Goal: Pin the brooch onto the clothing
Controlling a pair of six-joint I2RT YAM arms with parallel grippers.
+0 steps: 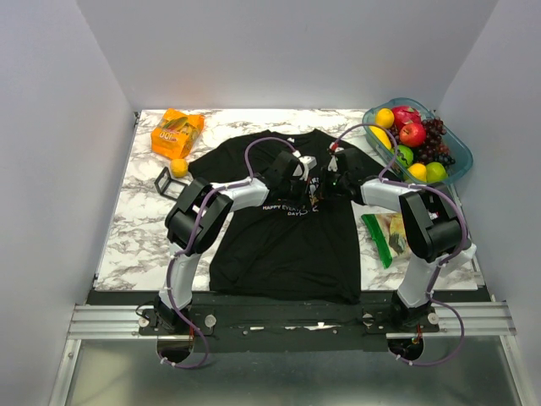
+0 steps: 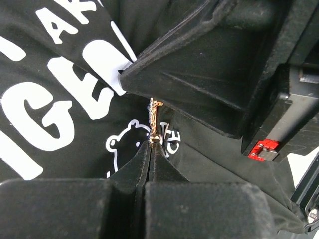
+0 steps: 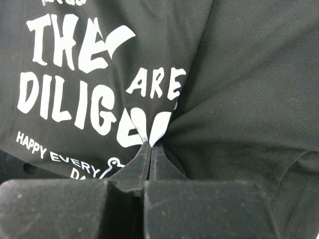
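We saw the left gripper pinching the gold brooch just beside a fold of the black T-shirt that the right gripper pinched up — pinning mid-way, we judged — not yet fastened.

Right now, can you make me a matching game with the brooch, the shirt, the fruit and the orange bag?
Things: 1 brooch; 2 shirt; 3 fruit; 4 orange bag.
Places: A far left corner; B pinched by the right gripper; C far right corner; D held by the left gripper.
Pairs: 1-D, 2-B, 3-C, 4-A.
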